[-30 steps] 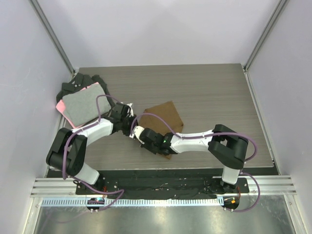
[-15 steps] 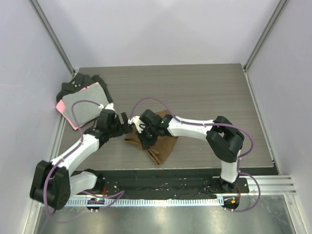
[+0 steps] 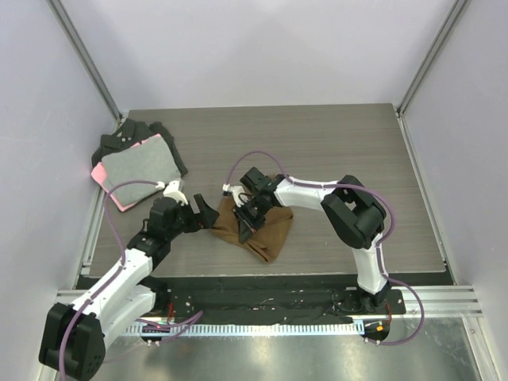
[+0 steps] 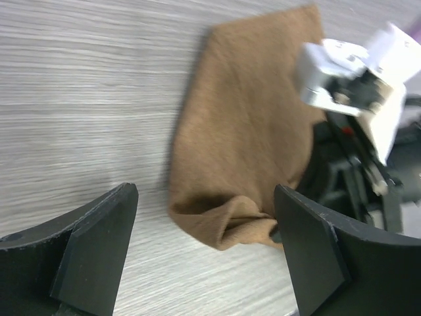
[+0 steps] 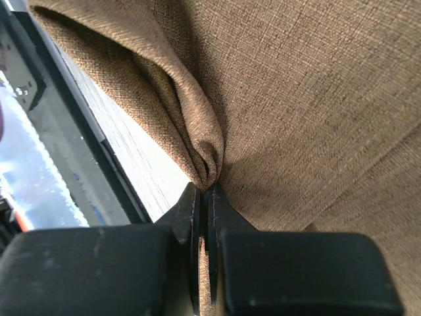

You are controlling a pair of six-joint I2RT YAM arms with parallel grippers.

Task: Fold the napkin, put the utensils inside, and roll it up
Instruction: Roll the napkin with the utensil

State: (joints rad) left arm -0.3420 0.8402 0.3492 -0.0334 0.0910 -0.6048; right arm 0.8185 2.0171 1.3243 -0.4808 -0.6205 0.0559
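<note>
**A:** Where's the plain brown fabric napkin point(image 3: 268, 232)?

**B:** Bunched in the middle of the table point(image 3: 341, 143). The right gripper point(image 5: 202, 192) has its jaws clenched on a pinched fold, and the left gripper point(image 4: 204, 195) has its jaws spread, just beside a corner.

**A:** Advice?

**B:** Draw the fold across flat (slowly), while the left pins that corner.

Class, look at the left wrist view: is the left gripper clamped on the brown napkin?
No, the left gripper is open, its fingers spread wide and not pinching the napkin.
</note>
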